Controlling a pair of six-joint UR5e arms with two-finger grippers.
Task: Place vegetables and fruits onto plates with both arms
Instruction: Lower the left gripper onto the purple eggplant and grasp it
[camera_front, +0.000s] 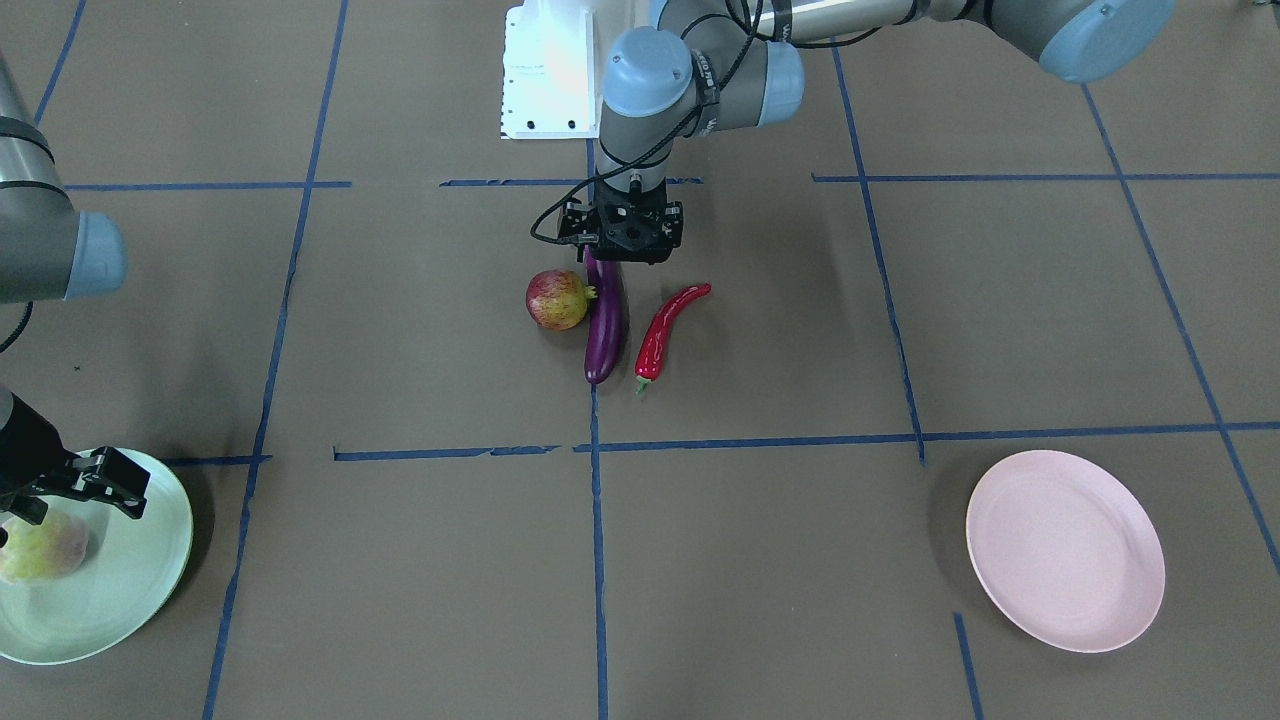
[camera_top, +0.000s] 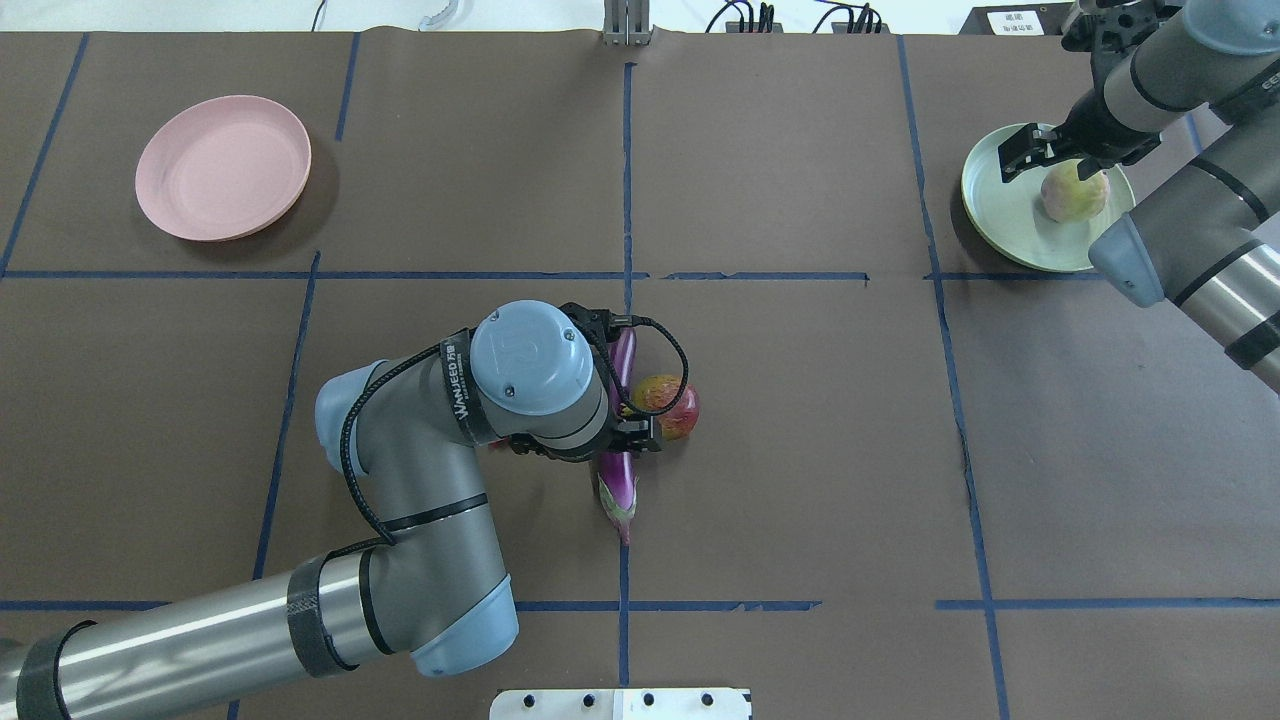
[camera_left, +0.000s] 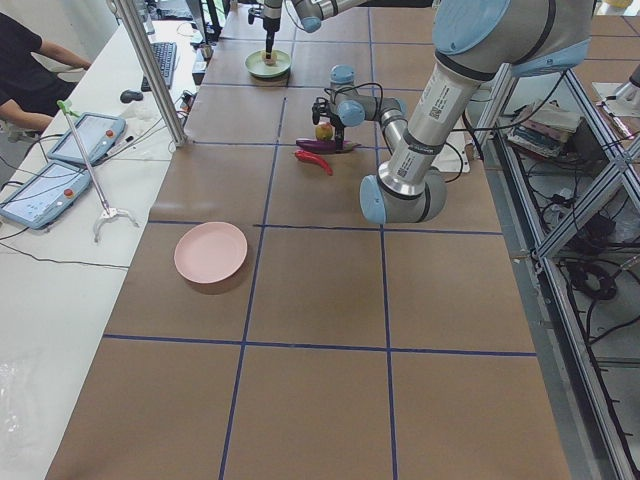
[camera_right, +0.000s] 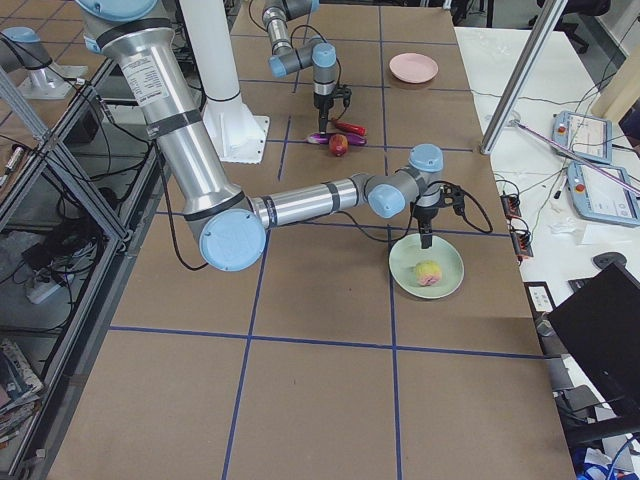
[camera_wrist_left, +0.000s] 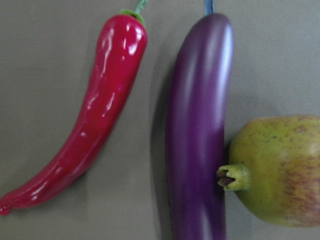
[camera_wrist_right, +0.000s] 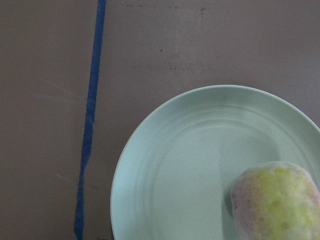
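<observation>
Robot's left arm (camera_top: 420, 520) and right arm (camera_top: 1190, 230): silver tubes between grey joint housings, each closed by a round light blue cap. The left wrist cap (camera_top: 530, 358) shows small screws and an embossed logo; the black band beside it carries white lettering. A black cable (camera_top: 344, 445) loops along the arm. The left gripper (camera_front: 621, 240) and right gripper (camera_front: 72, 493) are black. The base (camera_top: 620, 703) is white, with dark screw heads.

The left arm (camera_top: 420, 500) bends at the elbow over mid-table, its left pincer (camera_front: 620, 245) pointing straight down with the jaw spread hidden, while the right arm (camera_top: 1200, 250) stretches far out, its right pincer (camera_front: 80, 503) tilted downward, jaws apart and empty.
</observation>
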